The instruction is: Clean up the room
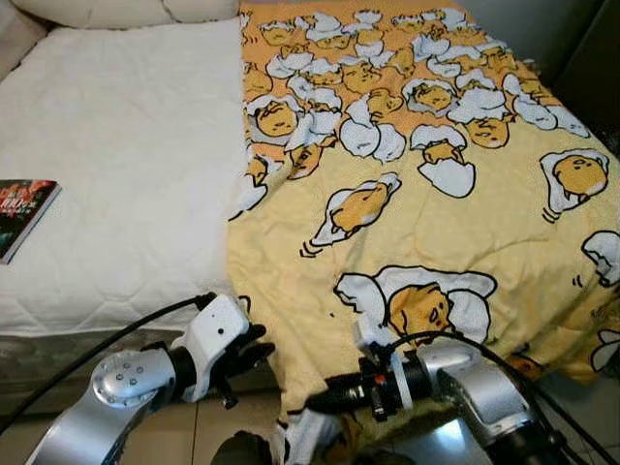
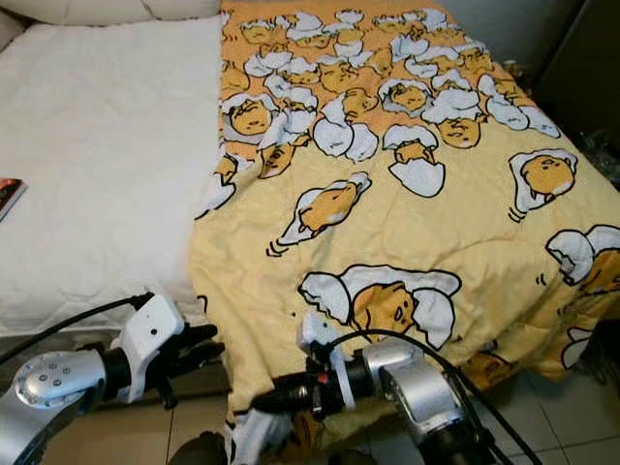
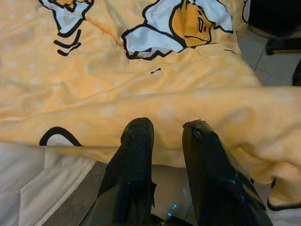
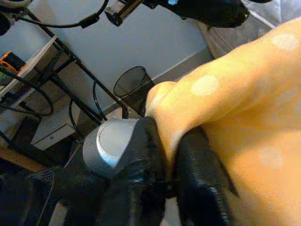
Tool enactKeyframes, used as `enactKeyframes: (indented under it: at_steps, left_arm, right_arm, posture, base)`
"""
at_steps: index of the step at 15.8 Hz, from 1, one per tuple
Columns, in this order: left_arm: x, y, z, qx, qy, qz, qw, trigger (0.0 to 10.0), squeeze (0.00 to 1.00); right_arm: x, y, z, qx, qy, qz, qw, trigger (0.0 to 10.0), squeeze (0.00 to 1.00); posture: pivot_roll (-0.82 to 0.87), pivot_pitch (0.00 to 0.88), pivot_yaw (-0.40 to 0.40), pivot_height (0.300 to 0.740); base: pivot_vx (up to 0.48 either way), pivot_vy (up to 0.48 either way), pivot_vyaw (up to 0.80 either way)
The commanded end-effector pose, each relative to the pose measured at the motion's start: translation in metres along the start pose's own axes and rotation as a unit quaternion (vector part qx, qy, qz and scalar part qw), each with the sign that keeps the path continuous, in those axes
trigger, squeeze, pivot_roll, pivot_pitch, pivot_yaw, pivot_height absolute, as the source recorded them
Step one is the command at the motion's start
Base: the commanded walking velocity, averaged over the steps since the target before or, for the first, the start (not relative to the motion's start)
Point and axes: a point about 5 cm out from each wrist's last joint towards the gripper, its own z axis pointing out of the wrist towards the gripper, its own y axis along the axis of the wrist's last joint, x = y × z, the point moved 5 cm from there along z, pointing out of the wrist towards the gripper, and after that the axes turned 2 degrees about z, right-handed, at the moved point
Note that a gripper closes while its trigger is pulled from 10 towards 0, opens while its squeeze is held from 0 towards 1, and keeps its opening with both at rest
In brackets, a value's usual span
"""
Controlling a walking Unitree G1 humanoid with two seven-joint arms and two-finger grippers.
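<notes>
A yellow blanket (image 1: 426,203) printed with cartoon egg characters covers the right half of the bed, its near edge hanging over the foot toward the tiled floor (image 1: 218,426). My right gripper (image 4: 167,155) has its two black fingers clenched on a fold of that hanging edge. My left gripper (image 3: 167,136) sits just beside the blanket's near left corner, fingers apart and grasping nothing. The left half of the bed is bare white quilted mattress (image 1: 116,165), with a book (image 1: 21,211) lying at its far left edge.
</notes>
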Motion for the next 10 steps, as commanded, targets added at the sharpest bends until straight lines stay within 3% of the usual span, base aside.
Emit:
enactKeyframes:
  at_steps: [1, 5, 10]
  left_arm:
    - [0.000, -0.001, 0.000, 0.005, -0.008, 0.006, 1.000, 10.0, 0.00]
    - [0.001, -0.002, -0.001, 0.008, -0.008, 0.010, 1.000, 10.0, 0.00]
    - [0.009, -0.010, -0.010, 0.021, 0.010, 0.008, 1.000, 10.0, 0.00]
  right_arm:
    - [0.008, -0.005, 0.000, 0.027, 0.014, -0.004, 1.000, 10.0, 1.00]
    - [-0.002, -0.013, -0.003, 0.050, -0.026, -0.012, 0.998, 10.0, 1.00]
    - [-0.006, 0.003, -0.005, 0.013, -0.058, -0.014, 0.998, 10.0, 1.00]
  posture:
    - [0.05, 0.062, 0.032, 0.740]
    - [0.06, 0.065, 0.029, 0.740]
    - [0.07, 0.058, 0.018, 0.740]
  base:
    - [0.000, 0.000, 0.00]
    - [0.000, 0.000, 0.00]
    - [0.000, 0.000, 0.00]
